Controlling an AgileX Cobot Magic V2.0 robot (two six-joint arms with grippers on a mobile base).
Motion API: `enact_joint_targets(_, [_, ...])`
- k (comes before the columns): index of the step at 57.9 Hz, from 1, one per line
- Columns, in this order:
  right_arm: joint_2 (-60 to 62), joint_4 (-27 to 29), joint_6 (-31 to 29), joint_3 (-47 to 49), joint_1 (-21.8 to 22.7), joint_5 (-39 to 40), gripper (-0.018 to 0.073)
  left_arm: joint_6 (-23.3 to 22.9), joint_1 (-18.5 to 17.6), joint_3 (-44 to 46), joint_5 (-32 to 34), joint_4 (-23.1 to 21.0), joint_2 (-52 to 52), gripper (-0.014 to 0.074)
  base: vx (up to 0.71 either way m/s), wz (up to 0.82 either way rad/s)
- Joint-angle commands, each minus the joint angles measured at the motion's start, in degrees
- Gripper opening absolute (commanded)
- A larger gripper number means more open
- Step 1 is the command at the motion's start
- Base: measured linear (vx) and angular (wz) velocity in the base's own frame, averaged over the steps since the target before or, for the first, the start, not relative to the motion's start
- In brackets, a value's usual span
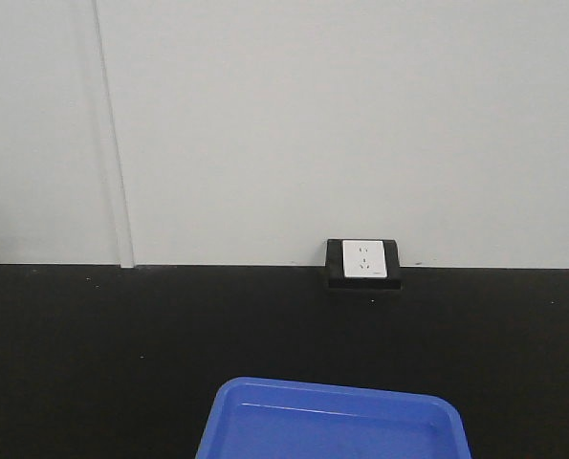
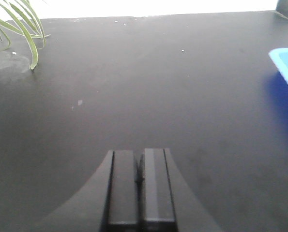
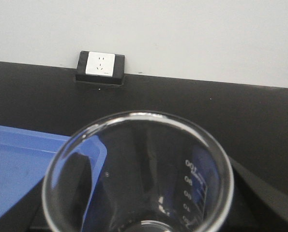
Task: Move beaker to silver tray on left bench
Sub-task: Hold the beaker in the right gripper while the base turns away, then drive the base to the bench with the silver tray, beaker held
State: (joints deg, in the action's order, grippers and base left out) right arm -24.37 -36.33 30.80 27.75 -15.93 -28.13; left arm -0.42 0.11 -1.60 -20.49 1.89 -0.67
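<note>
Empty clear graduated beaker [image 3: 139,176] upright between right gripper [image 3: 163,203] fingers, seemingly clamped, near blue tray [image 3: 18,164]. Idle left gripper [image 2: 140,188] clenched on nothing, over black benchtop [image 2: 144,96]. Glass likely light, rigid, slick, breakable: hold mid-wall, gentle squeeze. No silver tray in view.

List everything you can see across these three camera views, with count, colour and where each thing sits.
Beaker: one, clear glass with white graduations, nothing inside, close to the right wrist camera.
Blue tray: one, blue, on the bench in front of the socket.
Wall socket: one, white in a black housing, where wall meets bench.
Plant leaves: a few, green, far left corner of the left wrist view.
Bench top: one, matte black.
Wall: one, white, behind the bench.
Left claw: one, dark, shut, empty, over bare bench.
Right claw: one, dark, shut on the beaker.
</note>
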Motion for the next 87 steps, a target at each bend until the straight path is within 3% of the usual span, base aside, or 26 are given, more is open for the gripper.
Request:
enact_joint_targets(1, [-0.34, -2.2, -0.46, 1.58, 0.13, 4.01, -0.0003, -0.23, -0.18, -1.51, 4.44, -0.1, -0.82, 0.0002, -0.12, -0.05])
enact_joint_targets(87, [-0.34, -2.2, -0.46, 1.58, 0.13, 4.01, -0.0003, -0.23, -0.18, -1.51, 4.44, -0.1, -0.82, 0.0002, -0.27, 0.16])
